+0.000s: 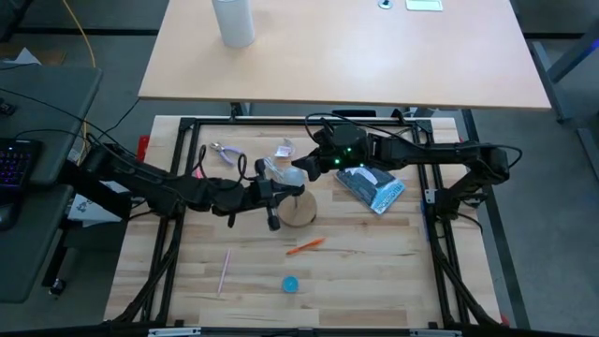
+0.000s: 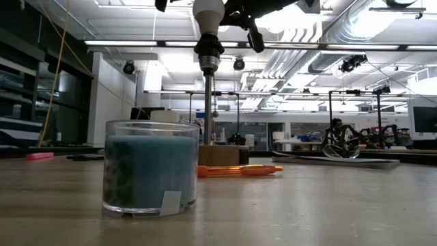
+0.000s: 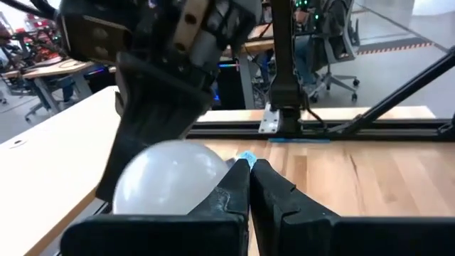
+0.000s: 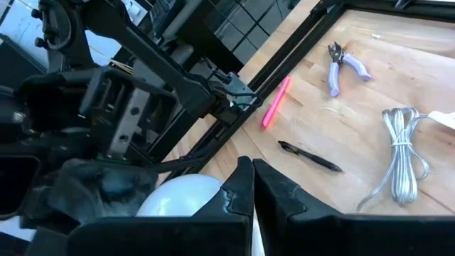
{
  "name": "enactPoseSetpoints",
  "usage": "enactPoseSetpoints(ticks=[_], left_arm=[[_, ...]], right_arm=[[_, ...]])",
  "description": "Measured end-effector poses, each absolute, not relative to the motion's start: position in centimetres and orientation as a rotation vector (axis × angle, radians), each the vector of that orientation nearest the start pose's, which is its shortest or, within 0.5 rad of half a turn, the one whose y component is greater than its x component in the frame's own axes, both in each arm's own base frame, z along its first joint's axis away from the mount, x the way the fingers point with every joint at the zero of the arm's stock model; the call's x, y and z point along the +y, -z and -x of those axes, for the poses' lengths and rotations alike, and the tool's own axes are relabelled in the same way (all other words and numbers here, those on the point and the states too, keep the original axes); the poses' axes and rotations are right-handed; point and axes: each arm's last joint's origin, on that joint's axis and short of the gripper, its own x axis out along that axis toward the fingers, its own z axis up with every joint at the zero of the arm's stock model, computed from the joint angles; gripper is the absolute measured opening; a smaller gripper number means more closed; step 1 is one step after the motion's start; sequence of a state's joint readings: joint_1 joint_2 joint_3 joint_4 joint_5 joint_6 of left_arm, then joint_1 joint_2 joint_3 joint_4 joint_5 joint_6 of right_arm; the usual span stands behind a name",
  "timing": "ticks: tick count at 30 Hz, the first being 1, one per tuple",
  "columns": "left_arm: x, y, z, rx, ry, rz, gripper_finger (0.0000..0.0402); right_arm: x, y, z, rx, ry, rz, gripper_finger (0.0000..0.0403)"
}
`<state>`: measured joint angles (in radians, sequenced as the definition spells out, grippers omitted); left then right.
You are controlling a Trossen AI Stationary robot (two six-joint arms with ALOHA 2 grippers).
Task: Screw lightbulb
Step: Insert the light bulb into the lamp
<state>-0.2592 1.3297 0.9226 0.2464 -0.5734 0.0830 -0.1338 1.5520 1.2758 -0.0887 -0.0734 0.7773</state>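
The white lightbulb sits upright on a dark socket at the top of a thin pole, which stands on the round wooden base. My left gripper is shut and comes from the table's left, with the bulb's glass close beside its fingers. My right gripper is shut and comes from the right, with the bulb beside and below its fingers. In the high view both grippers meet just above the base. My left gripper has nothing between its shut fingers. The bulb's glass lies next to the outer side of one finger; I cannot tell whether they touch. My right gripper also has nothing between its shut fingers. The bulb's top lies next to one finger; I cannot tell whether they touch.
A small blue round jar stands near the front edge, with an orange pen behind it and a pink stick to the left. Pliers, a coiled cable and a blue-white packet lie farther back. A white cylinder stands on the far table.
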Motion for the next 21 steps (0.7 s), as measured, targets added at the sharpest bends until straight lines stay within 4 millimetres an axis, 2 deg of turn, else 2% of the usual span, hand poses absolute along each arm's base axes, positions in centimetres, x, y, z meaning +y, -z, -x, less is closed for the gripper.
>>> enactPoseSetpoints(ticks=[21], left_arm=[[-5.4,-29.7,-29.1,0.227,-0.328,-0.172,0.0]], right_arm=[[-3.2,-32.5,-35.4,0.338,0.178,-0.796,0.0]])
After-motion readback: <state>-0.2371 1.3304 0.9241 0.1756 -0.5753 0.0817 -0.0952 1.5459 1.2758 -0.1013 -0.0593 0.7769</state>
